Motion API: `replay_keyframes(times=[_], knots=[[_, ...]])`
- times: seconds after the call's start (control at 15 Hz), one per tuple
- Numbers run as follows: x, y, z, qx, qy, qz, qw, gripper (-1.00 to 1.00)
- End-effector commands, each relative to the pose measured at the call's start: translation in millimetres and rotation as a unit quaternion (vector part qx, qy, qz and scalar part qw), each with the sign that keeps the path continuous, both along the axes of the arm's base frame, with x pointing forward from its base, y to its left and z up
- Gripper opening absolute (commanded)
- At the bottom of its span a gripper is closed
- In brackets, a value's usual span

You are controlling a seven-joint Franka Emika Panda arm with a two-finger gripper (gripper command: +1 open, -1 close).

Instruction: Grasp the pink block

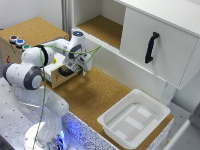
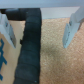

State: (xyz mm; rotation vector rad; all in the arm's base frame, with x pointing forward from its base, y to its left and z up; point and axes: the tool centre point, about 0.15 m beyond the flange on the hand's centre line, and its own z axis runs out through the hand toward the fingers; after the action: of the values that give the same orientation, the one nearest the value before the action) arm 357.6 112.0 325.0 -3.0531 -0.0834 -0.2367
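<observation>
Now, my claw [image 1: 80, 71] spread wide, holding nothing, hovering over brown cork tabletop [image 1: 95, 97] beside black drawer handle [image 2: 31, 45]. Small reddish-pink block not visible in either view. Best to locate it first, then centre fingers [image 2: 74, 31] before closing.

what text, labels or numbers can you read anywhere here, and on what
None can be read.
Wooden box: a small red mark on its side, too blurred to read.
Yellow block on the wooden box: too small to tell whether it has any text.
Wrist view: blue marks on a tan surface at the edge, blurred and cut off.
</observation>
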Motion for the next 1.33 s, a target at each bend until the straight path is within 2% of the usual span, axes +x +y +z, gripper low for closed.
replay_keyframes(times=[0.0, 0.2, 0.33, 0.53, 0.73, 1.07, 1.27], knots=[[15.6, 9.4, 14.2, 0.005, 0.000, 0.006, 1.000, 1.00], [17.4, 1.6, 56.0, -0.026, -0.031, 0.002, 0.999, 1.00], [20.0, -2.8, 88.5, -0.062, -0.059, -0.002, 0.996, 1.00], [23.3, 3.7, 121.5, -0.026, -0.085, 0.012, 0.996, 1.00], [27.7, 27.4, 133.8, 0.016, -0.084, 0.058, 0.995, 1.00], [32.6, 82.0, 127.9, 0.037, -0.066, 0.145, 0.987, 1.00], [38.8, 123.7, 130.2, 0.027, -0.055, 0.207, 0.976, 1.00]])
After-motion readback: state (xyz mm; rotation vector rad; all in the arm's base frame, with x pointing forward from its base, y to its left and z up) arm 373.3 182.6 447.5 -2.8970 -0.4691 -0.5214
